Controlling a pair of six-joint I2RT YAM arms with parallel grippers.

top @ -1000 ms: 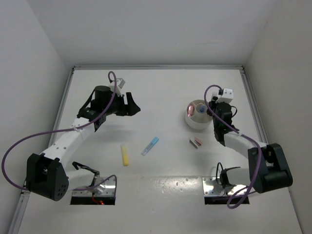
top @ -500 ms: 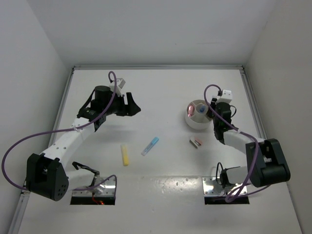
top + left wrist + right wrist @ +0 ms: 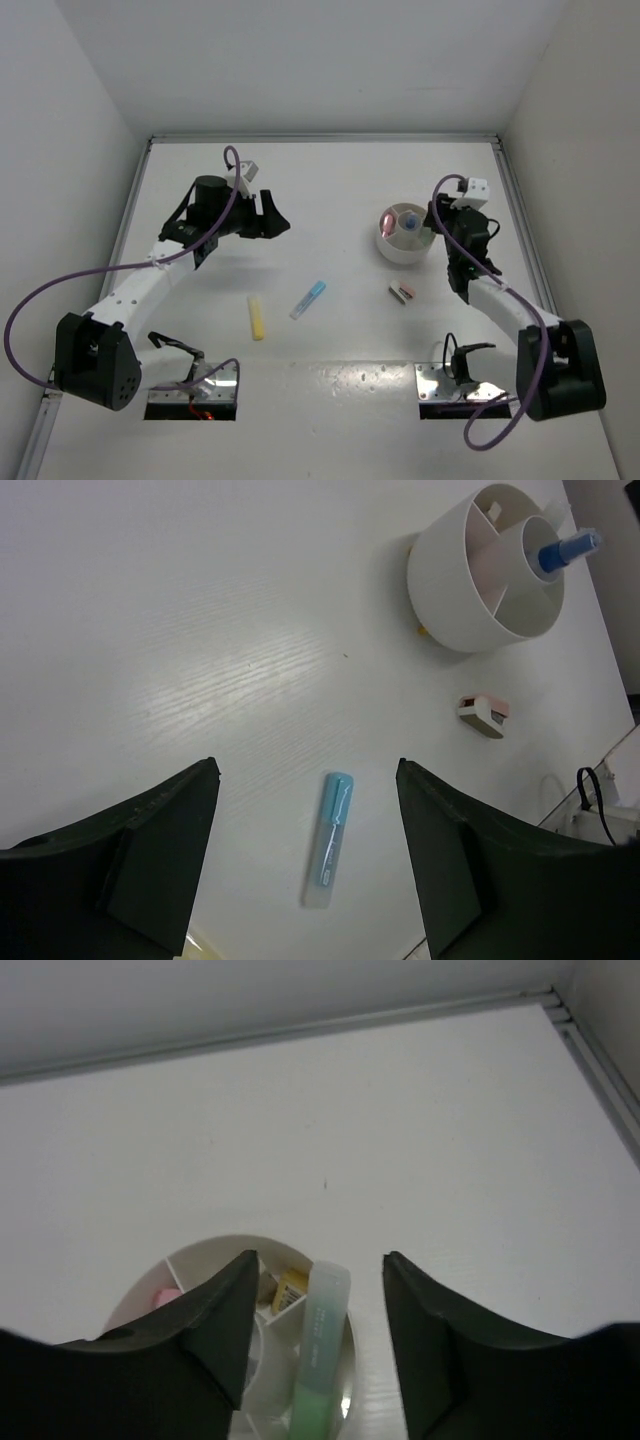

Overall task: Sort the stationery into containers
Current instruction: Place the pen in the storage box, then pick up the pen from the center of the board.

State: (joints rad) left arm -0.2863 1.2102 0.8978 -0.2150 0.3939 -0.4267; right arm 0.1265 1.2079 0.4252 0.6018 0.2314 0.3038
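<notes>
Nearest the arm bases, a yellow stick point(image 3: 257, 317) lies on the white desk point(image 3: 340, 180), roughly end-on to the arms. Just to its right is a blue stick point(image 3: 308, 299), lying at a slant and apart from it. Further right, two tiny blocks point(image 3: 402, 292), one tan and one pinkish, sit side by side and touching, near the dish but outside it. Beyond these, the left hand point(image 3: 275, 218) hangs over the left half of the desk with its fingers point(image 3: 150, 850) spread wide and nothing between them. Its wrist view looks down past them at the blue stick point(image 3: 330, 840) lying flat on bare desk, well apart from the round white dish point(image 3: 450, 590). The blocks point(image 3: 484, 713) lie between that stick and the dish. The right hand point(image 3: 440, 218) is at the right edge of the dish point(image 3: 400, 252), also wide open and gripping nothing. In its wrist view a green stick point(image 3: 320, 1360) shows between the two fingers point(image 3: 200, 1330) but touches neither. The green stick rests in one compartment of the dish point(image 3: 200, 1250), leaning against the rim. A small yellowish item point(image 3: 290, 1288) sits in a neighbouring compartment, and a pink item point(image 3: 165, 1298) in another. A blue-capped bottle point(image 3: 565, 552) stands in the dish's middle ring.
</notes>
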